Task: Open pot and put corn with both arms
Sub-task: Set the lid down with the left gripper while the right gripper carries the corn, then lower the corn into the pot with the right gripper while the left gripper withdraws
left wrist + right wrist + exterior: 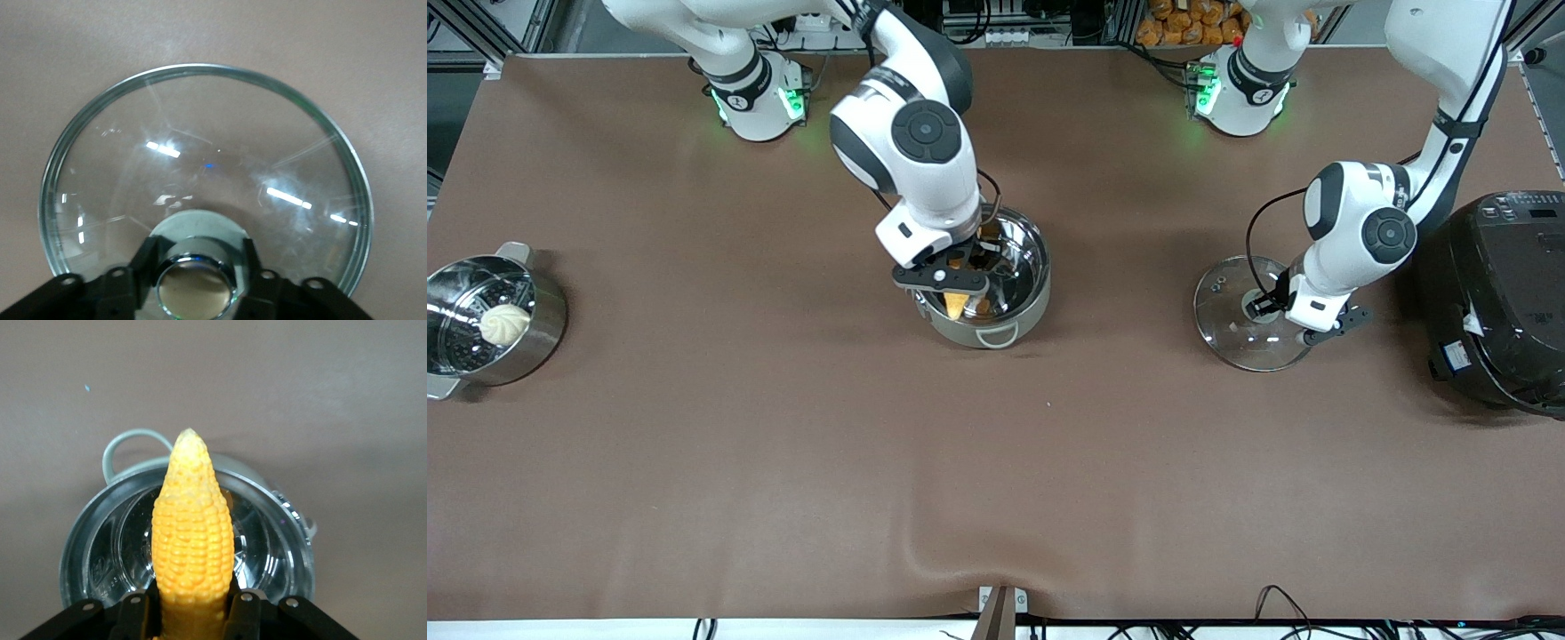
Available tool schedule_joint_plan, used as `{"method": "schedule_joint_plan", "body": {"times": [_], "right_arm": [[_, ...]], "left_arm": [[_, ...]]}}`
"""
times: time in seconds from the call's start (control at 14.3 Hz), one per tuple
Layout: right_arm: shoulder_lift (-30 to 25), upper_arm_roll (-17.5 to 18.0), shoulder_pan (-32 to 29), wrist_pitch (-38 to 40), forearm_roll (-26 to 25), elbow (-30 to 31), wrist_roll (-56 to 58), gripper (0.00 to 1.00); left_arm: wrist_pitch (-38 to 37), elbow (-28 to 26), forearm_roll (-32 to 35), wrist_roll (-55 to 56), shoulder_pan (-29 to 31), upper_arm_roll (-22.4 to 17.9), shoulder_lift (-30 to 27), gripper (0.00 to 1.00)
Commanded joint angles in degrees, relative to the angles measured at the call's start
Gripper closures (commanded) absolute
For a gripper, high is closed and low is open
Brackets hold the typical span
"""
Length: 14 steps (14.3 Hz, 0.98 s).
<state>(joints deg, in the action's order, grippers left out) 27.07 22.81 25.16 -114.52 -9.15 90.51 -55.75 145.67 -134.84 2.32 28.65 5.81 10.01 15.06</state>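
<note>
Right gripper (960, 267) is pinching the corn (192, 533) lengthwise right over the open pot (996, 333); left gripper (195, 273) is opening around the lid knob (195, 280) on the tabletop (694, 444).

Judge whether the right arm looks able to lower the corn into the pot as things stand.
Probably yes. The right hand, shut on the corn, hangs over the open pot. The lid lies aside under the left hand, so nothing covers the opening.
</note>
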Motion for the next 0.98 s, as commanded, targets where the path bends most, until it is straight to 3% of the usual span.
{"method": "schedule_joint_plan", "body": {"times": [0.0,0.21,0.56,0.91], "right_arm": [[0.61,-0.23,2.08,-1.23,-1.48,1.16,-1.82,0.77],[1.75,-0.23,3.22,-2.90,-1.66,1.59,-3.56,0.77],[3.42,-0.40,4.28,-6.68,-3.94,3.35,-6.12,0.72],[4.48,-0.58,5.51,-6.77,-4.65,3.44,-6.21,0.66]], "left_arm": [[0.40,1.60,-1.44,-1.41,0.52,0.63,-0.72,0.00],[-3.44,4.31,-1.44,-1.32,0.70,0.63,-6.08,0.00],[-26.36,23.54,-1.36,-1.67,0.70,0.63,-7.94,0.00],[-45.17,38.31,-1.62,-2.55,0.70,0.72,-8.82,0.00]]}}
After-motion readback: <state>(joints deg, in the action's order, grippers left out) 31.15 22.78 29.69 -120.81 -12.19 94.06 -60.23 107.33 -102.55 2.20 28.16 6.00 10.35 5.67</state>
